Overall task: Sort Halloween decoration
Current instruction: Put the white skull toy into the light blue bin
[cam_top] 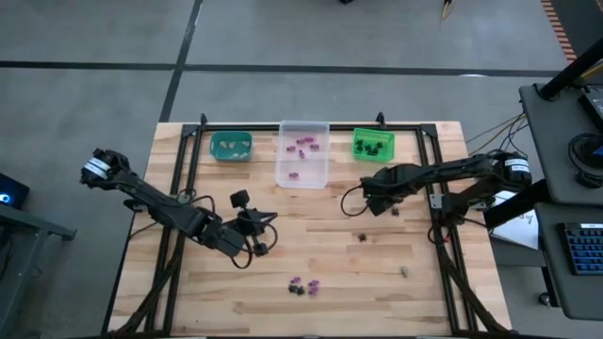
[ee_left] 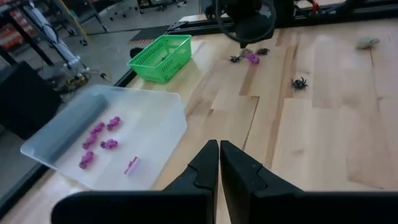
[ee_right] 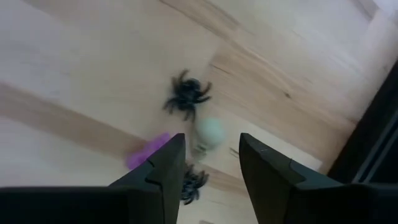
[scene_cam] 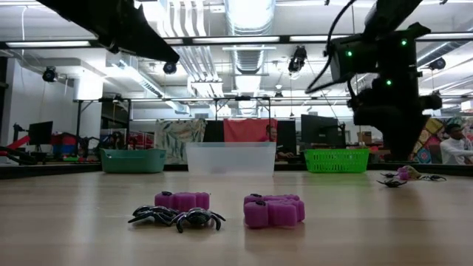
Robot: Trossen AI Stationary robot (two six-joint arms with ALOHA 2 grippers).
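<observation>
**Wood, plastic and dark matt metal**

The counter (cam_top: pixel 311 254) is pale planked wood, smooth, with a soft satin sheen and visible grain. A black metal frame (cam_top: pixel 429 179) edges it, matt. The clear bin (cam_top: pixel 302 169) is frosted, translucent plastic; the green bin (cam_top: pixel 374 143) is a latticed plastic basket, and the teal bin (cam_top: pixel 230 145) is opaque plastic. The purple trinkets (scene_cam: pixel 273 210) look like moulded plastic, matt and slightly grainy. The black spiders (scene_cam: pixel 177 217) are glossy plastic that catches highlights. A pale trinket (ee_right: pixel 208 132) looks smooth. The left fingers (ee_left: pixel 239 174) and right fingers (ee_right: pixel 273 171) are dark, matt and smooth-faced.
</observation>
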